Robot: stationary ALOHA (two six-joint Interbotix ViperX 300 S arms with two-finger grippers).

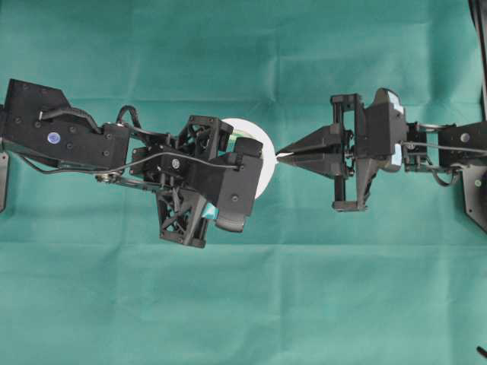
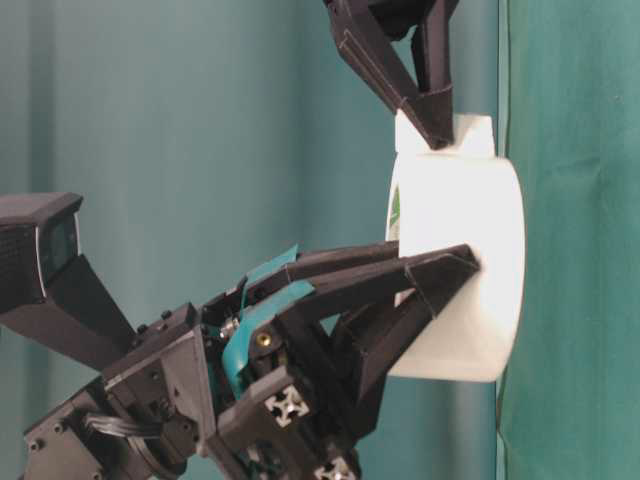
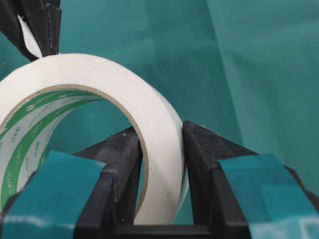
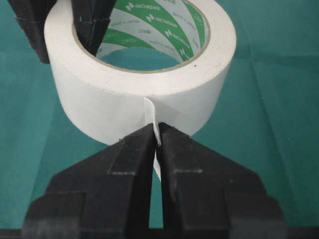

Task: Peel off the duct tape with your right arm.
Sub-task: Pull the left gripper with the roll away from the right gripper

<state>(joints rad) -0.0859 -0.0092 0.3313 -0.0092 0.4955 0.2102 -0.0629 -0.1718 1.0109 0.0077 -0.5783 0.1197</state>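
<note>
The duct tape (image 1: pixel 260 144) is a white roll with a green-printed core, held roughly flat above the green cloth. My left gripper (image 1: pixel 237 179) is shut on its wall, one finger inside the core and one outside, as the left wrist view shows (image 3: pixel 162 144). My right gripper (image 1: pixel 280 154) meets the roll's right side, its two pointed fingers shut on the loose end (image 4: pixel 151 112) of the tape. In the right wrist view that gripper (image 4: pixel 158 132) pinches the thin white flap just off the roll (image 4: pixel 124 94). From table level, the right fingertips (image 2: pixel 435 125) sit at the roll's (image 2: pixel 460 250) side.
Green cloth (image 1: pixel 243 304) covers the whole table and hangs as a backdrop (image 2: pixel 150 120). The left arm's body (image 1: pixel 61 129) stretches to the left edge, and the right arm's wrist and mount (image 1: pixel 456 152) reach the right edge.
</note>
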